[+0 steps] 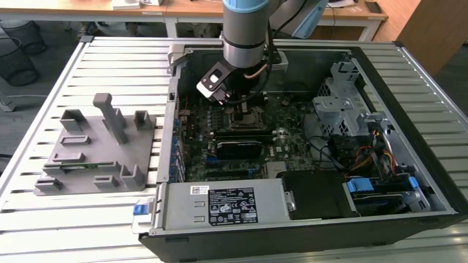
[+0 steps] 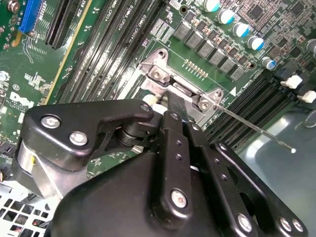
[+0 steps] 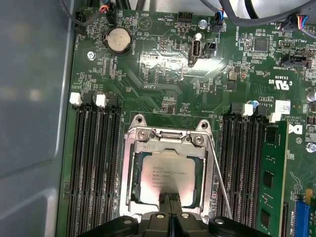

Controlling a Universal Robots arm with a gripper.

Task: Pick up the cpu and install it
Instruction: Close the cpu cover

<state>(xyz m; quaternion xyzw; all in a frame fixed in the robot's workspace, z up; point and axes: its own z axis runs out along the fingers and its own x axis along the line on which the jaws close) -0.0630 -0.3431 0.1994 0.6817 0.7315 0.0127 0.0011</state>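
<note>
We see the computer case lying open on the slatted table, with the fixture beside it on the exterior view's left. Inside, the motherboard lies on the case floor, the power supply in front of it. In the first wrist view the cpu sits in the socket, memory slots flanking both sides, the gripper over one edge of the cpu.

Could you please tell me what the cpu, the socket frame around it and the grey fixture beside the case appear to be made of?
Going by looks alone: the cpu seems to have a metal top, matt silver with a soft sheen. Around it, the socket frame looks like bare bright metal, perhaps steel, glinting along its edges. Outside the case, the grey fixture is probably plastic: evenly matt grey, with no reflections.
</note>
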